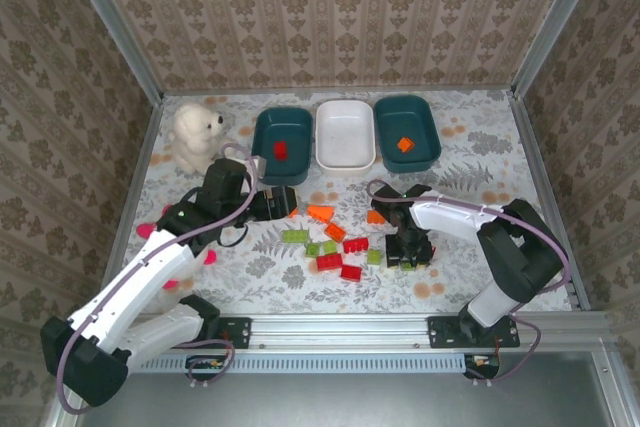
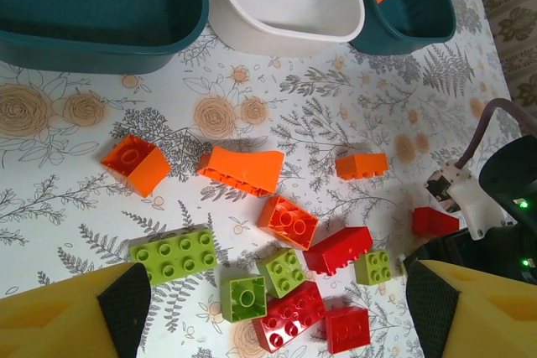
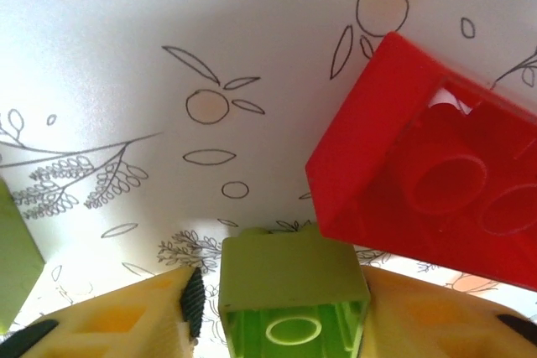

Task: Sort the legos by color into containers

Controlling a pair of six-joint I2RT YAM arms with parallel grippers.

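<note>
Red, orange and light green legos (image 1: 328, 247) lie scattered mid-table. Three tubs stand in a row at the back: a teal one (image 1: 262, 142) with a red lego (image 1: 281, 151), a white one (image 1: 345, 159), and a teal one (image 1: 432, 137) with an orange lego (image 1: 404, 144). My left gripper (image 1: 283, 202) hovers open over the pile (image 2: 291, 316), nothing between its fingers (image 2: 126, 299). My right gripper (image 1: 408, 252) is low on the table around a green lego (image 3: 292, 291). That lego touches the right finger and a narrow gap shows at the left pad (image 3: 193, 298). A red lego (image 3: 428, 182) lies just beyond.
A white plush toy (image 1: 195, 134) sits at the back left beside the teal tub. Something pink (image 1: 147, 230) pokes out from under my left arm. Patterned walls close in the table on three sides, and a metal rail (image 1: 340, 329) runs along the near edge.
</note>
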